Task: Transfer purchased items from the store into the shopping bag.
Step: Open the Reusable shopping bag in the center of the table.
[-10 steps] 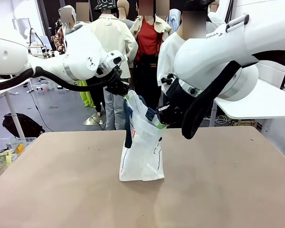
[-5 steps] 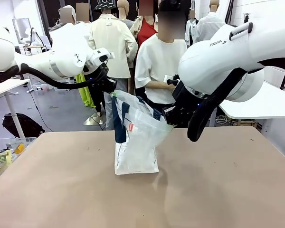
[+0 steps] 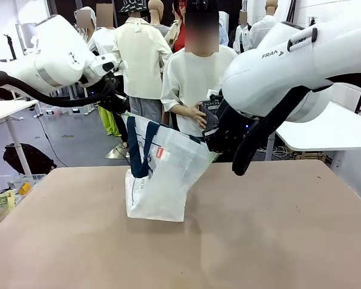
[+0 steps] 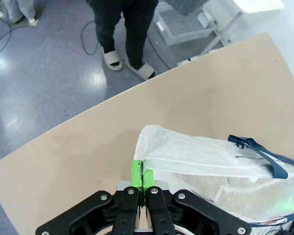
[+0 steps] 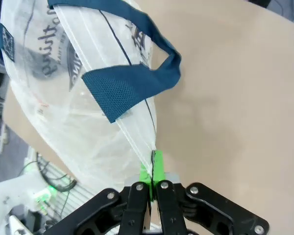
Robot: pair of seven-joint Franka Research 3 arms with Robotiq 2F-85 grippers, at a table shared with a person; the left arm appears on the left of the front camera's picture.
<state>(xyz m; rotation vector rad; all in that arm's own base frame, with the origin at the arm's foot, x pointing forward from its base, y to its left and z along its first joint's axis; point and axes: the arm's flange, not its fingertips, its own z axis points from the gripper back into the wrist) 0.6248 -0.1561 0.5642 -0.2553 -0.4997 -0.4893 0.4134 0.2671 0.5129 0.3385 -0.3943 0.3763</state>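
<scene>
In the front view the shopping bag (image 3: 162,174) stands on the table (image 3: 277,235) a little left of centre, leaning, its base on the surface and its mouth stretched between the two arms. The left gripper (image 3: 121,108) pinches the rim at the upper left corner, and the right gripper (image 3: 209,141) pinches the opposite rim. A person (image 3: 192,78) stands just behind the bag at the far edge, one hand (image 3: 198,114) raised near the right gripper. The bag is translucent white, with dark blue handles (image 3: 141,150) hanging down its face and a small red tag (image 3: 160,153) on the side. In the left wrist view the green pads (image 4: 136,172) are pressed together on a thin fold of the plastic rim, and the crinkled bag (image 4: 201,156) billows away over the tan tabletop. In the right wrist view that claw (image 5: 153,171) is likewise clamped shut on a pleat of film below one mesh handle (image 5: 132,73), with grey printed lettering showing through the skin. This looks like the opening step — the mouth is being held apart so goods can go in. No purchased item can be made out inside. The next move calls for keeping both pinches firm and the rim taut but not overstretched — thin film like this may slip or tear.
</scene>
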